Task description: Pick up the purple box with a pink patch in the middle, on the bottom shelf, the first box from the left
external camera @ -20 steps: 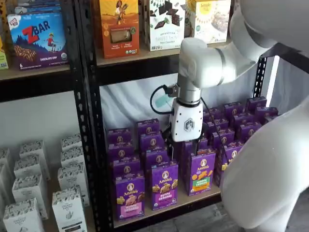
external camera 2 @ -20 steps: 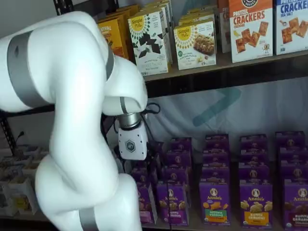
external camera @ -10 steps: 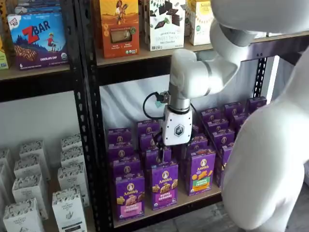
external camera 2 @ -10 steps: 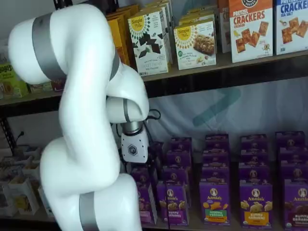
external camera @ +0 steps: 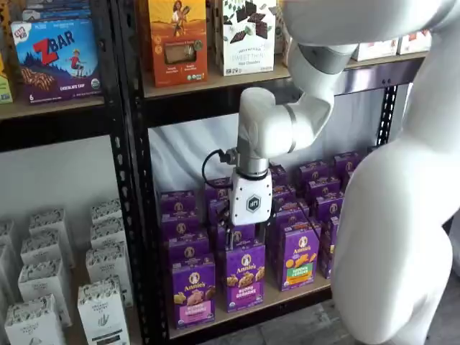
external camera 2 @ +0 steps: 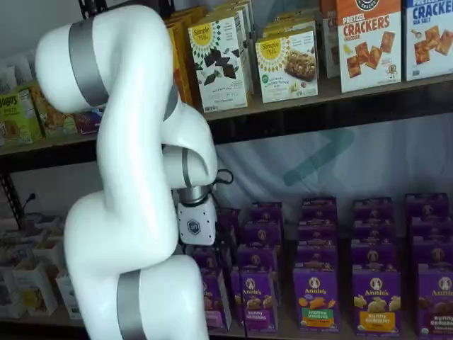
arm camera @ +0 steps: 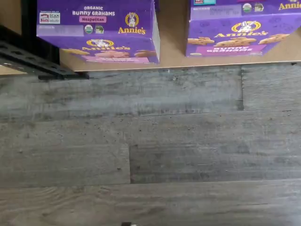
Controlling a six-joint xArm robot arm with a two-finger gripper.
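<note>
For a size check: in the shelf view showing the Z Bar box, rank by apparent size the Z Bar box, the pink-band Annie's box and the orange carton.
1. Z Bar box
2. orange carton, cropped by the frame
3. purple box, pink band

The top two look close, and distance from the camera differs, so their order is unsure.

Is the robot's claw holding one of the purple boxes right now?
No, nothing is held. The gripper hangs in front of the rows, above the front purple box with the pink patch, which stands on the bottom shelf untouched.
</note>
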